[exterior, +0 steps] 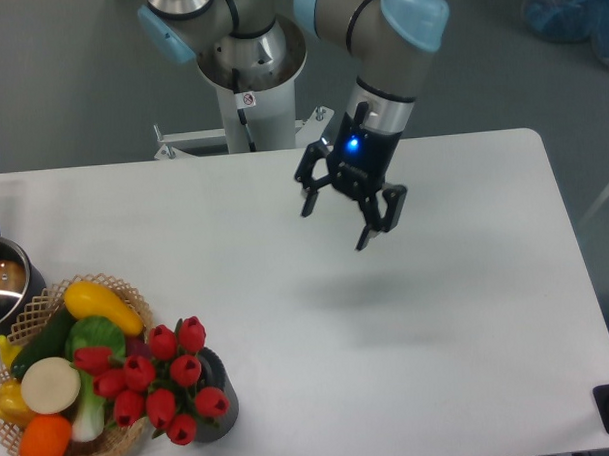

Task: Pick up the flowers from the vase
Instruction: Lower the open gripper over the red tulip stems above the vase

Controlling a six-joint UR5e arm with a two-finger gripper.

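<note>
My gripper (336, 223) hangs wide open, holding nothing, above mid-table. The flowers (160, 383) sit in the vase (218, 399) near-left, hugging the basket (122, 436).

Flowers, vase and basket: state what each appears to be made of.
The flowers: likely artificial, plastic or fabric; the red buds look uniform and evenly coloured.
The vase: dark grey, matte, possibly plastic or ceramic; the material cannot be settled from this view.
The basket: woven wicker in a tan tone, its open lattice rim showing.
</note>
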